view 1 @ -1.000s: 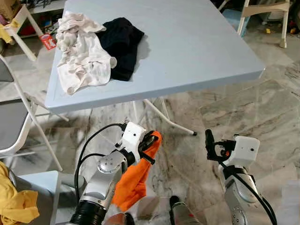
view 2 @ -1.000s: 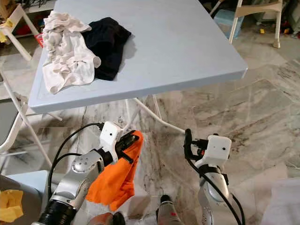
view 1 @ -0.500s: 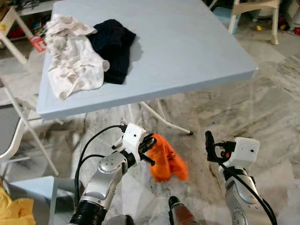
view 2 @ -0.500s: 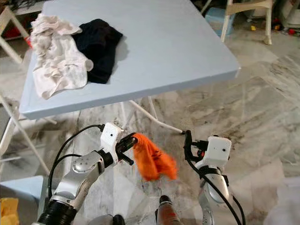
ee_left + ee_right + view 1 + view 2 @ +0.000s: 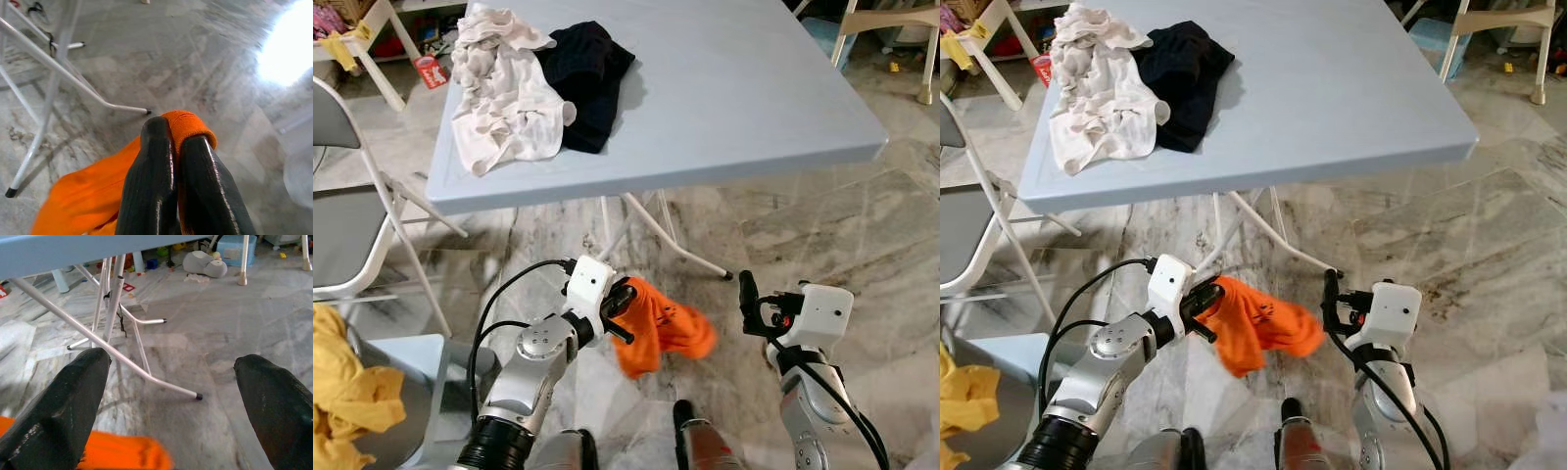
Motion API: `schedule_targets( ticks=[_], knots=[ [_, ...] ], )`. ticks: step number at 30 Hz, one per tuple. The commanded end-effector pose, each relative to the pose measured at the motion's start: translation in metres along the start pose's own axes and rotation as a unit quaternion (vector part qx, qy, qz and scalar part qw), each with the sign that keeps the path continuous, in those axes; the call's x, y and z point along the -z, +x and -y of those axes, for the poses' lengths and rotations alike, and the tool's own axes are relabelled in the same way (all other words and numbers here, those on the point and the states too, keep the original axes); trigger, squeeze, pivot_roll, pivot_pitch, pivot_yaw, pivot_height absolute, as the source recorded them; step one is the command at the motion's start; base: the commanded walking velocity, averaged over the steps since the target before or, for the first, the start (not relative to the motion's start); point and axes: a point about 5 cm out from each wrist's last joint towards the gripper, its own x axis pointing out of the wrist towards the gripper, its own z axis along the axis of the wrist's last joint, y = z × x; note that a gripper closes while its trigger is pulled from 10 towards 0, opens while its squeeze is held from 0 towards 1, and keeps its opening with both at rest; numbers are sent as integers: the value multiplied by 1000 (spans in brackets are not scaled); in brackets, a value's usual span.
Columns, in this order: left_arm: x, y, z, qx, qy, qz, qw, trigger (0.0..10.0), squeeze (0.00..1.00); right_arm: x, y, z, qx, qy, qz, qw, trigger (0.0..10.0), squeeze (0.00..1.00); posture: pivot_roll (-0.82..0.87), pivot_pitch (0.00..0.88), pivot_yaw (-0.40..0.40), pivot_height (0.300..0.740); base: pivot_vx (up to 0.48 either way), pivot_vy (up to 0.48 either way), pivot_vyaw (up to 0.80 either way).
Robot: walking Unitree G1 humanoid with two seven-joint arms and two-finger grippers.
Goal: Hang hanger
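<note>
While right pincer gapes wide — left pincer clenched on orange cloth.

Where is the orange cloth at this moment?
In the left eye view, the orange cloth hangs pinched in the left gripper, above the marble floor, just in front of the blue table's near edge.

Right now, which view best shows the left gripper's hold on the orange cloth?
The left wrist view: the left gripper has its fingers pinched on a fold of the orange cloth, seen close. The eye views show the whole cloth hanging from it above the floor; the right wrist view catches an orange edge.
</note>
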Motion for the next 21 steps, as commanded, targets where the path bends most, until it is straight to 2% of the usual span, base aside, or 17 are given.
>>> schedule_targets(
  ticks=[1,17,21],
  knots=[
    [-2,-1,0,-3,2,1,1000,10000,0,0,-2,0,-1,2,-2,1000,10000,0,-159,229,99,740,-315,0,0],
    [-2,-1,0,4,2,-1,1000,10000,0,0,-3,1,1,2,-2,1000,10000,0,-163,228,101,740,-294,0,0],
    [-2,-1,0,7,-7,5,1000,10000,0,0,-3,1,-2,2,-3,1000,10000,0,-166,227,101,740,0,0,0]
  ],
)
